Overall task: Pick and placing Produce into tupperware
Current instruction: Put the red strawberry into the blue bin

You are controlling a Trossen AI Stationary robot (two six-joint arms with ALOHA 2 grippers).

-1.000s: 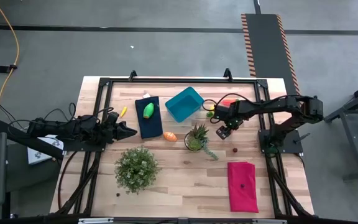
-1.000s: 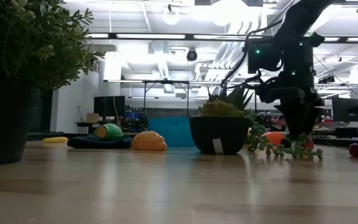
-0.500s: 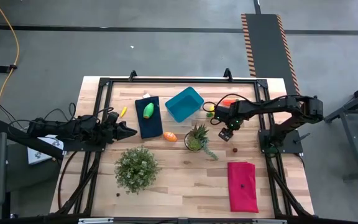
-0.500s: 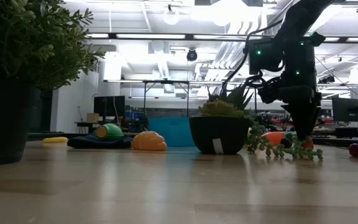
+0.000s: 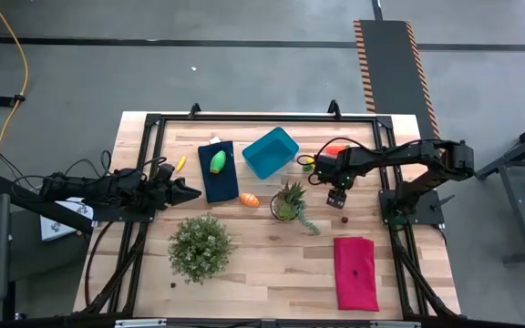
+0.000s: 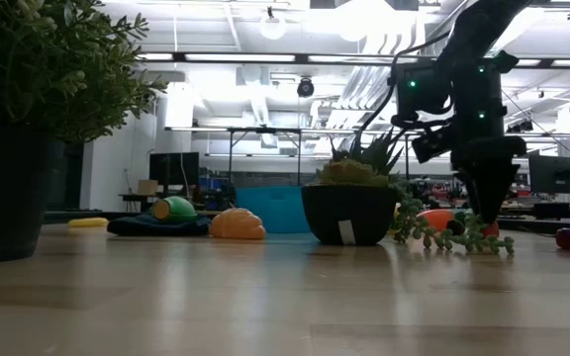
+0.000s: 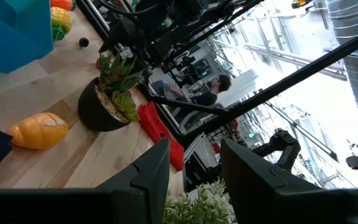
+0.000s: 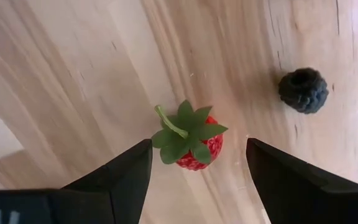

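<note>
A red strawberry (image 8: 194,146) with a green leafy top lies on the wooden table, right of the spiky plant. My right gripper (image 8: 199,152) hangs over it, pointing down and open, one finger on either side and neither touching. The blue tupperware (image 5: 270,152) stands at the far middle. A green oval (image 5: 218,161) lies on a dark blue cloth (image 5: 217,178). An orange oval (image 5: 250,199) lies on the wood beside the cloth. My left gripper (image 5: 194,192) waits level at the table's left, open and with nothing between its fingers.
A dark berry (image 8: 301,90) lies on the table close to the strawberry. A spiky potted plant (image 5: 288,202) stands just left of my right gripper. A bushy potted plant (image 5: 200,246) stands near the front, and a red cloth (image 5: 355,271) lies at the front right. More produce (image 5: 335,149) lies right of the tupperware.
My right gripper has rolled about its downward-pointing axis while staying over the same spot at the same height. Its fingers have stayed open.
</note>
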